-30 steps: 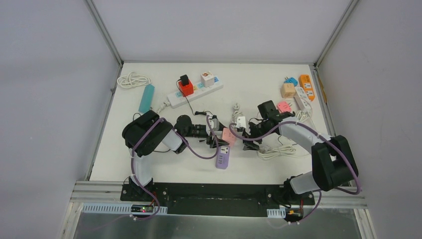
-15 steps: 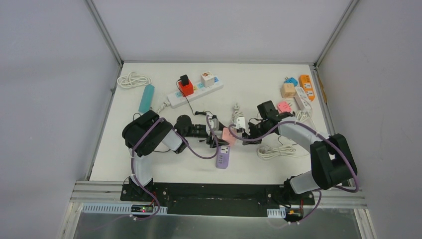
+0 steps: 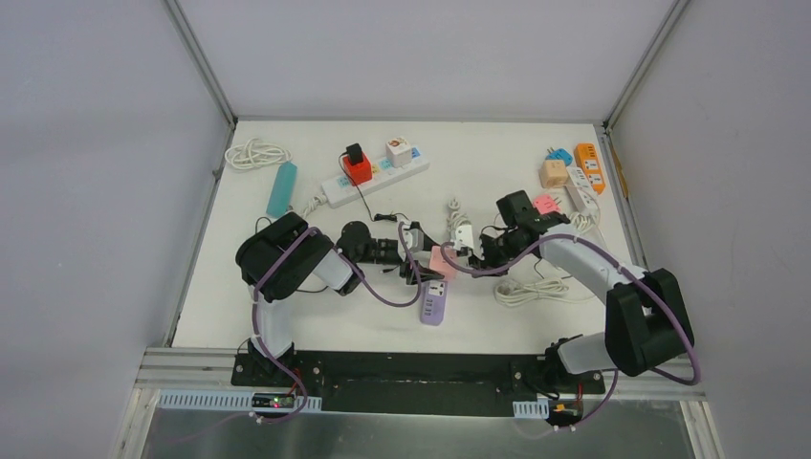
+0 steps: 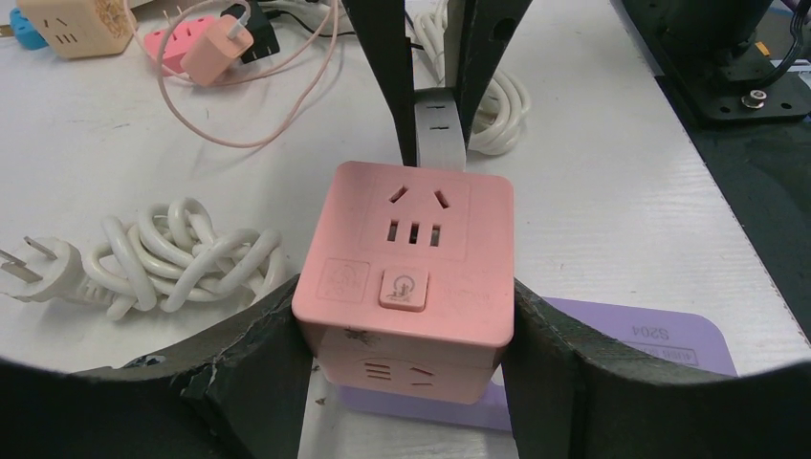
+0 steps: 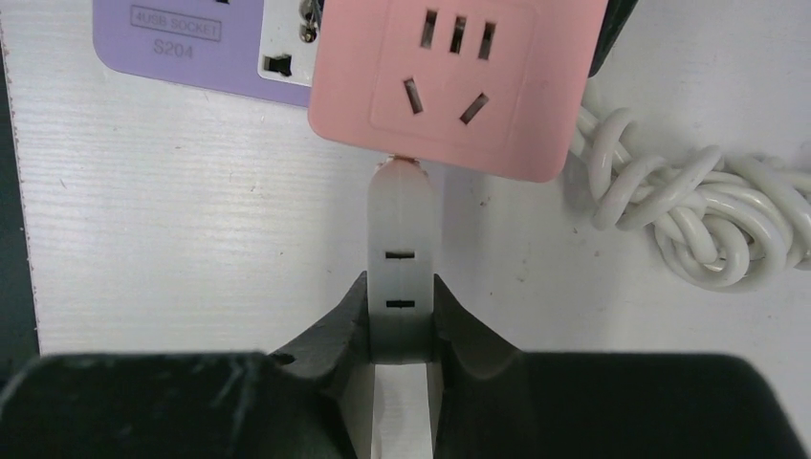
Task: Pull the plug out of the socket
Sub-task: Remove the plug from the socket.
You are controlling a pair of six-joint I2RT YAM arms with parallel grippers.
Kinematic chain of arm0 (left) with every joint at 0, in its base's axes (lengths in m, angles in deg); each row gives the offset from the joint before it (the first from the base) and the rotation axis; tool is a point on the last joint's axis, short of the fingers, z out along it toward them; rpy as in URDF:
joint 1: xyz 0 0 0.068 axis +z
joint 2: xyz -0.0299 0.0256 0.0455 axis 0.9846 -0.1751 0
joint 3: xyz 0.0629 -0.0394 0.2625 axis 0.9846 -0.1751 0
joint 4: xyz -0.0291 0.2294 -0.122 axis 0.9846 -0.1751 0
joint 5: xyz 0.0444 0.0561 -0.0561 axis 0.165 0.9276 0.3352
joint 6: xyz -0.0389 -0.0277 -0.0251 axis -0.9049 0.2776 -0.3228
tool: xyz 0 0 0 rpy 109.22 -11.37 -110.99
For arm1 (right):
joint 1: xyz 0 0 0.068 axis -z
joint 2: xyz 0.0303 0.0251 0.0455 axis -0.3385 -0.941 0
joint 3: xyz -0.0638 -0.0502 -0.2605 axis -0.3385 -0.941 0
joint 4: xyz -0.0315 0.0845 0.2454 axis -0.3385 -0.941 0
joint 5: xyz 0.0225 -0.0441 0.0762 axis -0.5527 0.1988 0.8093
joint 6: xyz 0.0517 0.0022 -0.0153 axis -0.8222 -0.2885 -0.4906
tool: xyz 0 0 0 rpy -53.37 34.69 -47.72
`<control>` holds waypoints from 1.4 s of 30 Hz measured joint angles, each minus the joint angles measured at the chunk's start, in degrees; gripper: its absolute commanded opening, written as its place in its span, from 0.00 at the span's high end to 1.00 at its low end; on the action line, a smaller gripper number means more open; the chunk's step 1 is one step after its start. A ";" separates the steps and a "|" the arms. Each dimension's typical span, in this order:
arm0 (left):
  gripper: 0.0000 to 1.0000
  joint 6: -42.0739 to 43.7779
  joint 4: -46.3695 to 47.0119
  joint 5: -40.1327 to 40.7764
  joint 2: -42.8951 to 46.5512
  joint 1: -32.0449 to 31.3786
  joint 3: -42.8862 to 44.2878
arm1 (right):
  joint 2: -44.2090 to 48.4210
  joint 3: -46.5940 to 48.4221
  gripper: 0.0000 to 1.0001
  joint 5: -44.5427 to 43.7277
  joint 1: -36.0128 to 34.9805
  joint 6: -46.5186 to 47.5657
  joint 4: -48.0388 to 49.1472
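Here, in the top view, the two arms are meeting near the middle of the table (image 3: 287, 316), the left gripper (image 3: 421, 268) and the right gripper (image 3: 475, 256) closing in from opposite sides on the pink socket cube (image 3: 442, 260), which is sitting just beside a purple socket strip (image 3: 430, 306). In the left wrist view, the left claw is clenching the cube across its two side faces, both pads pressing flat against it, while the white plug (image 4: 440, 129) is sticking out of the cube's far side between the dark fingers of the other arm. A coiled white cable (image 4: 182, 253) is lying apart to one side. In the right wrist view, the right claw is pinching the plug's body, and the plug's end is butting against the cube's side with no prongs showing, so it is probably seated. The step in hand looks like the pull itself, with both grasps set. The next move is calling for the right arm to draw straight back along the plug's axis while the left is bracing the cube; a skewed pull is likely to jam the prongs.
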 measured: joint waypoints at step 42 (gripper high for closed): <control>1.00 0.68 -0.26 -1.40 0.63 0.42 -0.94 | -5.77 8.28 1.00 -4.22 -3.56 6.21 -10.29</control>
